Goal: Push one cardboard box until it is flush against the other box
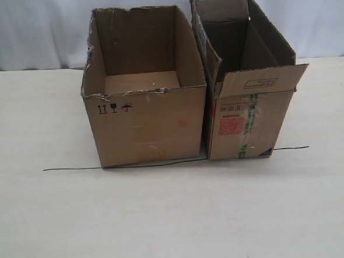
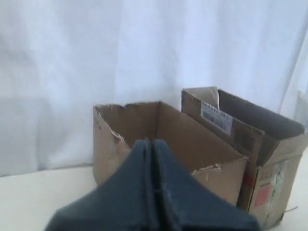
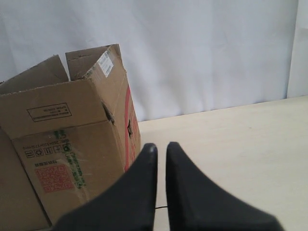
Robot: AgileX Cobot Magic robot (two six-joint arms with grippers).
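Note:
The wide cardboard box (image 1: 145,116) with the torn rim, black symbols and faint red spot stands open-topped at the middle of the table. The other box (image 1: 250,115), narrower with flaps and a red label, stands right beside it; their adjacent walls look in contact, with only a thin dark sliver low down. Neither gripper shows in the exterior view. My left gripper (image 2: 152,142) is shut and empty, held back from the cardboard box (image 2: 224,180) and the other box (image 2: 274,178). My right gripper (image 3: 161,146) is shut to a narrow slit, empty, beside the other box (image 3: 72,144) without touching it.
A thin black line (image 1: 75,168) runs across the pale table (image 1: 178,222) along the boxes' front edges and reappears to their right. A white curtain (image 1: 37,32) hangs behind the table.

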